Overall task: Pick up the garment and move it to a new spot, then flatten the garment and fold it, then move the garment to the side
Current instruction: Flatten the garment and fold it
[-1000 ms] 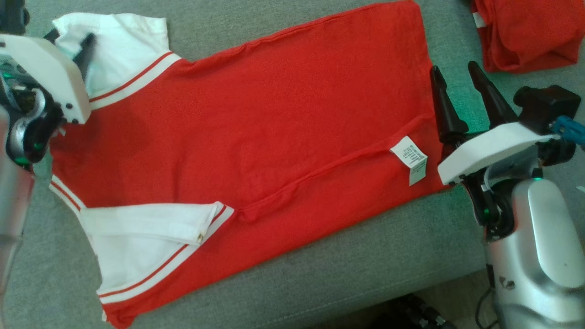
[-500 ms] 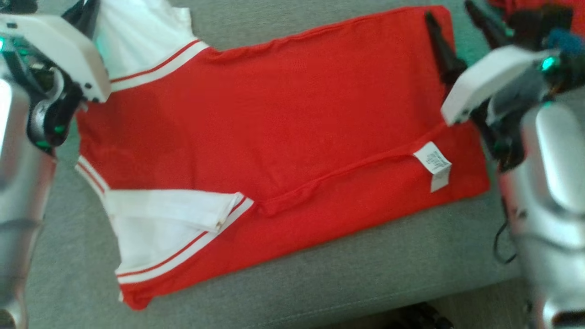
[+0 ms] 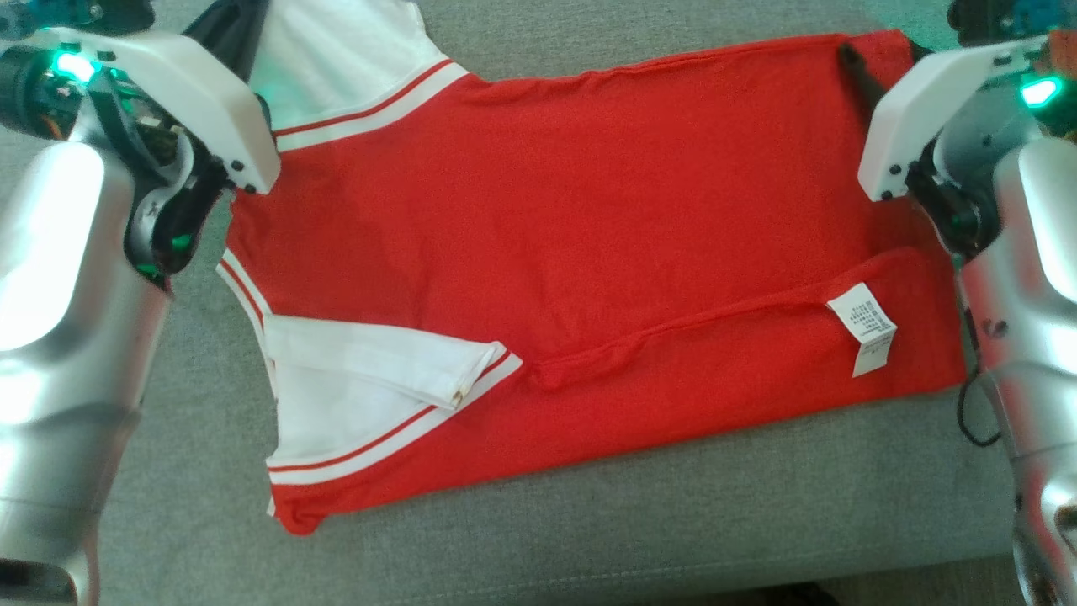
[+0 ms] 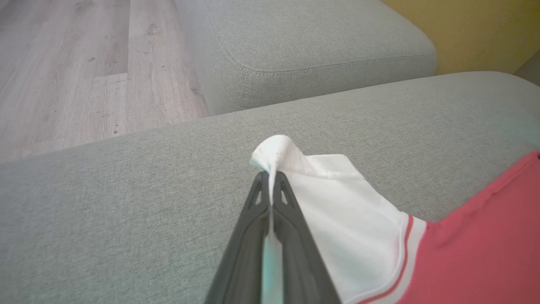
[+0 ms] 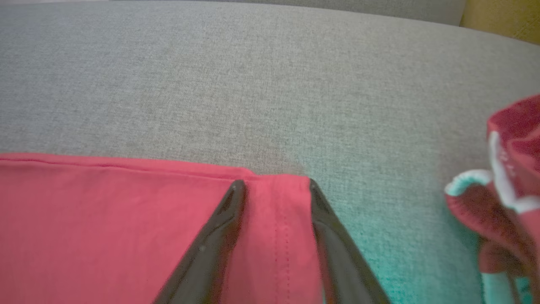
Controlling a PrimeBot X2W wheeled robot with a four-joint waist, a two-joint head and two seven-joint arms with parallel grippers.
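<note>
The red garment (image 3: 589, 210) lies spread flat on the grey sofa cushion (image 3: 589, 522), with its white sleeves toward the robot's left and its hem toward the right. The left hand (image 4: 270, 177) is clamped tight on the edge of the far white sleeve (image 4: 337, 198) — a small fold of cloth stands up, pinched between its fingertips. The right hand (image 5: 275, 185) stands fairly wide, its two fingers set apart on the far corner of the hem, with flat red cloth between them — nothing pinched. Another red bundle (image 5: 510, 169) lies near on the cushion.
</note>
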